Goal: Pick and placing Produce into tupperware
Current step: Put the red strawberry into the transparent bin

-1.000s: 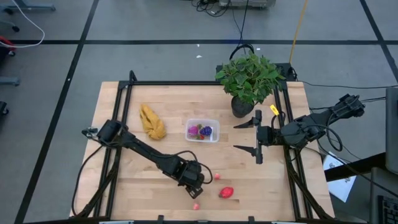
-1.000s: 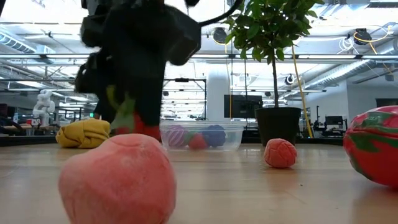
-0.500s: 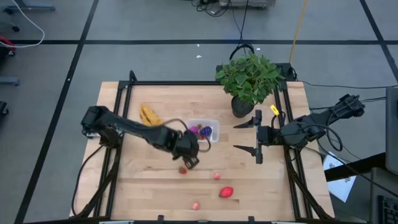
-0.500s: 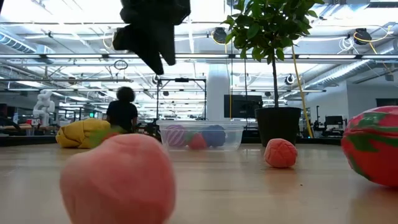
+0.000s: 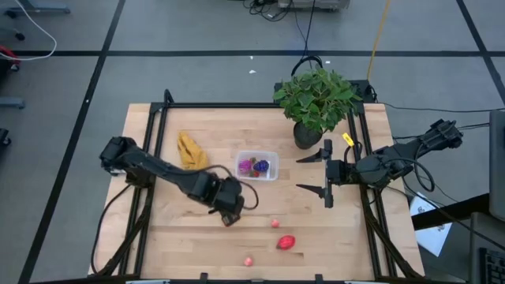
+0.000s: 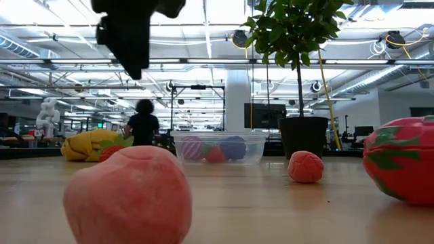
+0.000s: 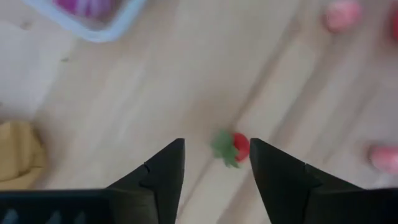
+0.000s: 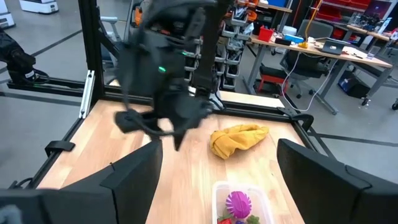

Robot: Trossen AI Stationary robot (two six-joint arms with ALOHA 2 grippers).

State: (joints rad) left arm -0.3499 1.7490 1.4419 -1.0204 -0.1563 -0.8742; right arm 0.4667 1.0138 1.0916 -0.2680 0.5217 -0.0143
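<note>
— Left gripper (image 5: pixel 229 211), where is it, and does it hold something?

— It hangs above the wooden table (image 5: pixel 158 237), near the middle, a little to the front of the tupperware (image 5: pixel 256 166). Its fingers (image 7: pixel 163 171) are apart and nothing is between them. In the left wrist view a small red strawberry (image 7: pixel 231 147) with a green top lies on the wood below the gap, not held.

— And the rest of the produce?

— Some pieces, one pink-purple (image 5: pixel 245 166) and one dark purple (image 5: pixel 263 166), lie inside the tupperware. On the table in front there are a small pink ball (image 5: pixel 274 223), a bigger red fruit (image 5: pixel 286 242) and a pink piece (image 5: pixel 248 259) near the front edge.

— The right gripper (image 5: pixel 327 175)?

— It waits at the right side, near the potted plant (image 5: pixel 314 99), with fingers wide apart and empty.
</note>
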